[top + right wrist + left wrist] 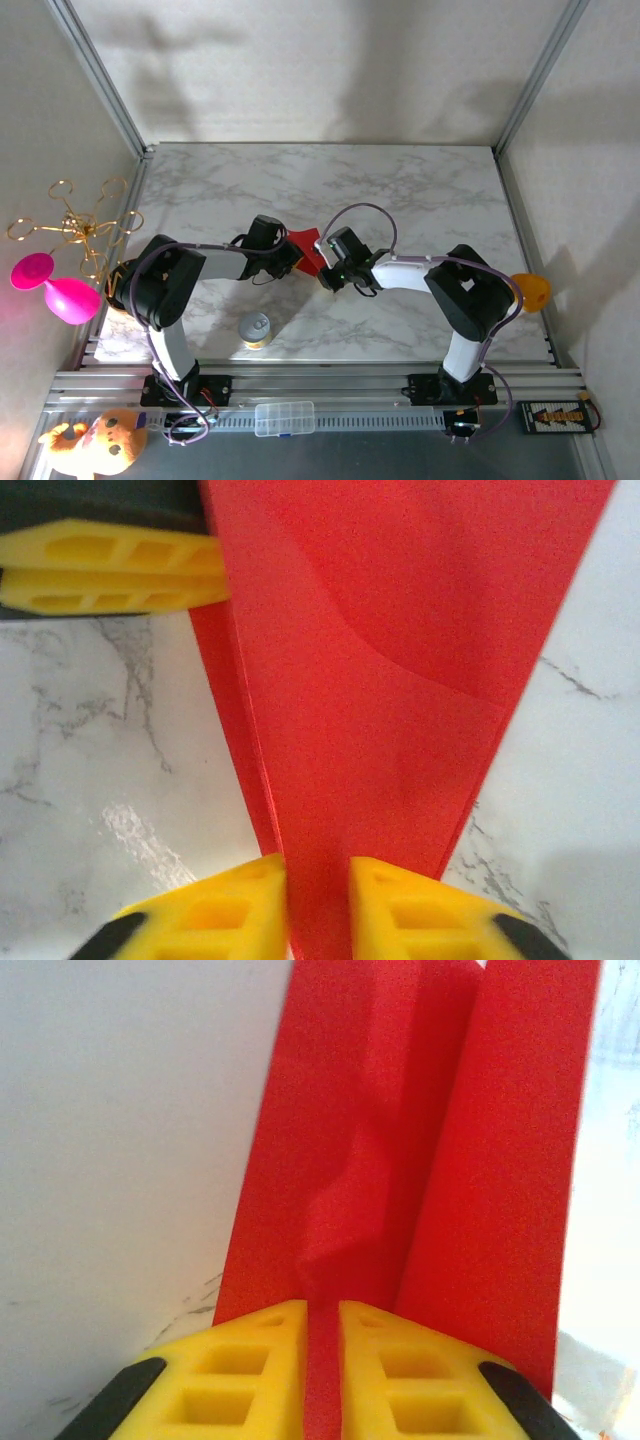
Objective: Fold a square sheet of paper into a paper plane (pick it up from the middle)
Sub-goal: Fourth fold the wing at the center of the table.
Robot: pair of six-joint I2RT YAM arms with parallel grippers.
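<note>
The red paper (306, 248) is folded into a narrow, layered wedge and is held on the middle of the marble table (420, 190). My left gripper (290, 252) comes in from the left. In the left wrist view its yellow fingers (250, 1360) are shut on the paper's centre ridge (400, 1160). My right gripper (322, 268) meets the paper from the right. In the right wrist view the paper (390, 680) tapers down into my right gripper (318, 865), whose jaws stand a little apart around the narrow end. The left gripper's fingers (110, 565) show at the top left there.
A tin can (256, 330) stands on the table near the left arm's base. A pink balloon-like toy (60, 290) and a gold wire frame (80, 225) sit at the left wall, an orange object (530, 290) at the right edge. A clear plastic box (284, 418) lies on the front rail.
</note>
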